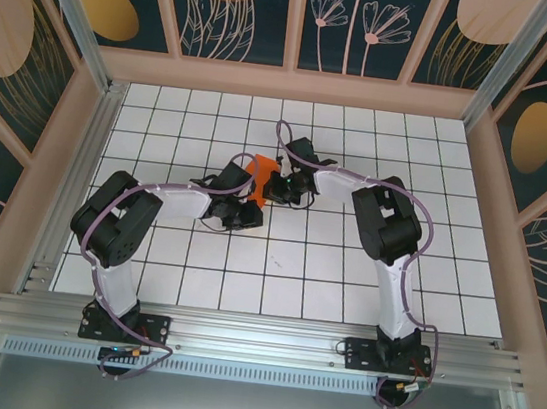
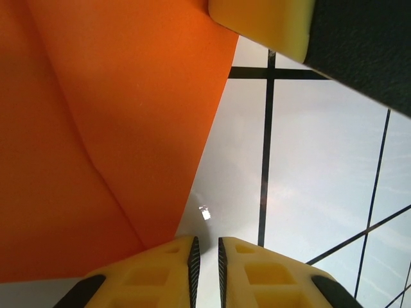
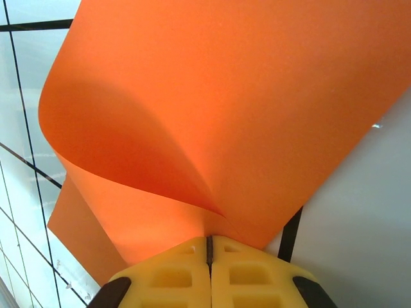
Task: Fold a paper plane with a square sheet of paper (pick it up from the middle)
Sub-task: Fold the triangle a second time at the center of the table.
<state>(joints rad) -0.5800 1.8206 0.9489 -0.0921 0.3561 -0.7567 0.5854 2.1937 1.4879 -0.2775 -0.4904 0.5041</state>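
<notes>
The square sheet of paper (image 1: 259, 170) is bright orange and lies on the tiles between the two wrists. My right gripper (image 3: 209, 240) is shut on one edge of the sheet (image 3: 225, 96), which curls over in a loose loop in front of the fingers. My left gripper (image 2: 207, 247) hangs just right of the sheet (image 2: 115, 115), its jaws a narrow slit apart with only white table showing between them. A soft crease runs down the paper there. The right gripper's yellow finger (image 2: 260, 25) shows in the upper right of the left wrist view. The paper plane is not yet folded.
The white table with its black grid (image 1: 325, 272) lies below both arms. Wooden walls (image 1: 289, 84) and aluminium posts enclose it. My left gripper (image 1: 244, 211) and right gripper (image 1: 274, 186) sit close together near the table's middle.
</notes>
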